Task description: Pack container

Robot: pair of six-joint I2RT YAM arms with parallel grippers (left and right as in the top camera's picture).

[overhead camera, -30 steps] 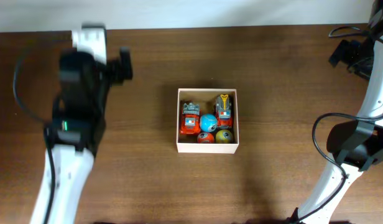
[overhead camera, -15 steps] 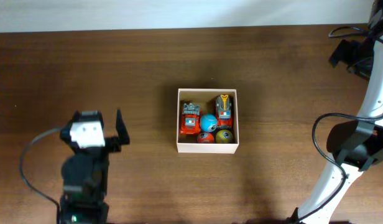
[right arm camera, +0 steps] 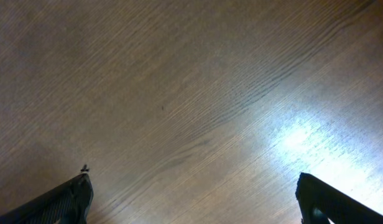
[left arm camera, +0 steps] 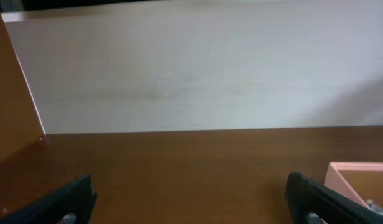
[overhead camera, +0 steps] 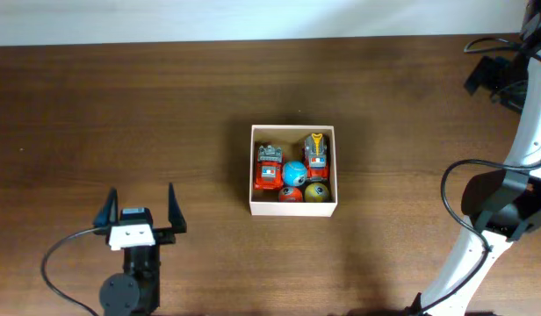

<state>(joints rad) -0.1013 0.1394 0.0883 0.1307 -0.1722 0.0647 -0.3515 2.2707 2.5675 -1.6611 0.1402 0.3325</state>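
The container, a small square box with white walls and a tan inside, sits mid-table. It holds two orange toy trucks, a blue ball, a red ball and a yellow ball. My left gripper is open and empty near the front left, well apart from the box. In the left wrist view its fingers are spread, and a corner of the container shows at the right. My right gripper is at the far right back; its fingers are spread wide over bare wood.
The brown wooden table meets a white wall at the back. The right arm's white base and black cables stand at the right edge. The left arm's base is at the front edge.
My left arm has swung back from the far left of the table to the front edge, its gripper staying open. The box, its contents and the right arm have not moved.
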